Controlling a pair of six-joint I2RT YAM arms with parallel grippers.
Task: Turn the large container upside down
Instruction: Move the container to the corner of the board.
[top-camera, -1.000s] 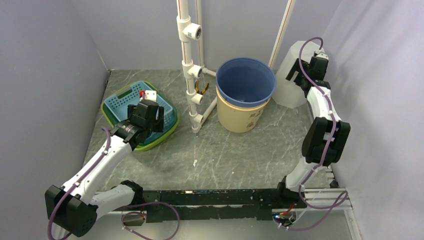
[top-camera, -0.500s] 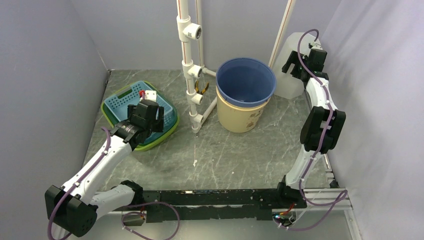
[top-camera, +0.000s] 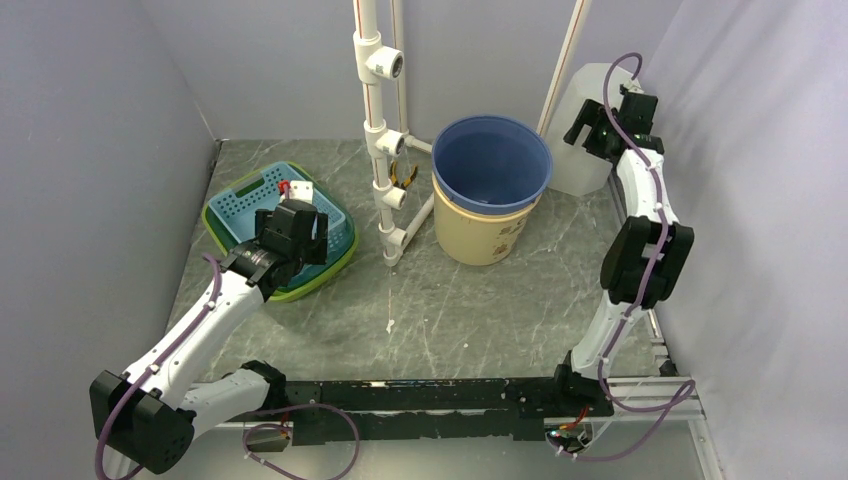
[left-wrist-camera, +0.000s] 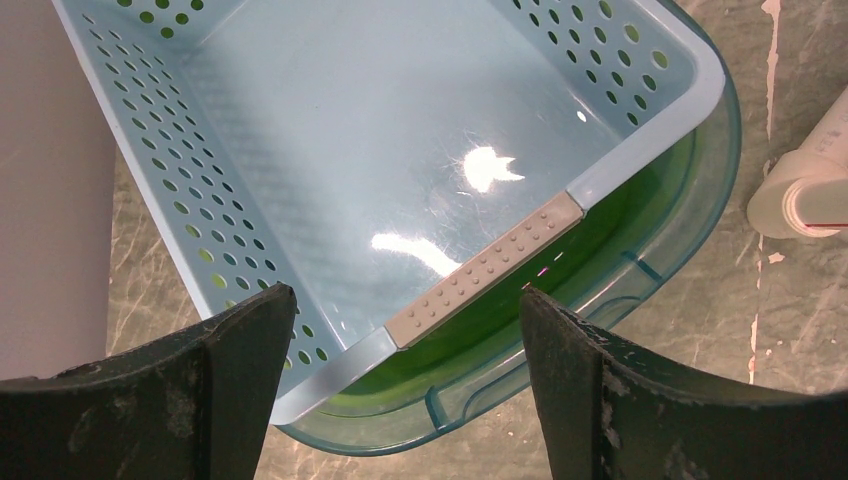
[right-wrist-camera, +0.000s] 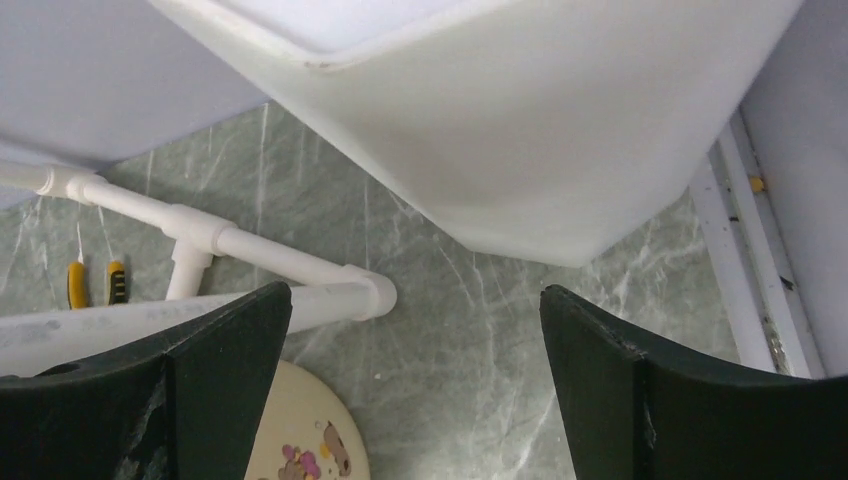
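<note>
No words, numbers or brand names can be read anywhere. The beige bucket carries a small printed picture, too blurred to show any lettering.

The white container is smooth, matt, milky plastic. The perforated blue basket is glossy plastic catching glare, over a translucent green plastic tray. The counter looks like veined grey-green stone. The pipe frame is smooth white plastic.
</note>
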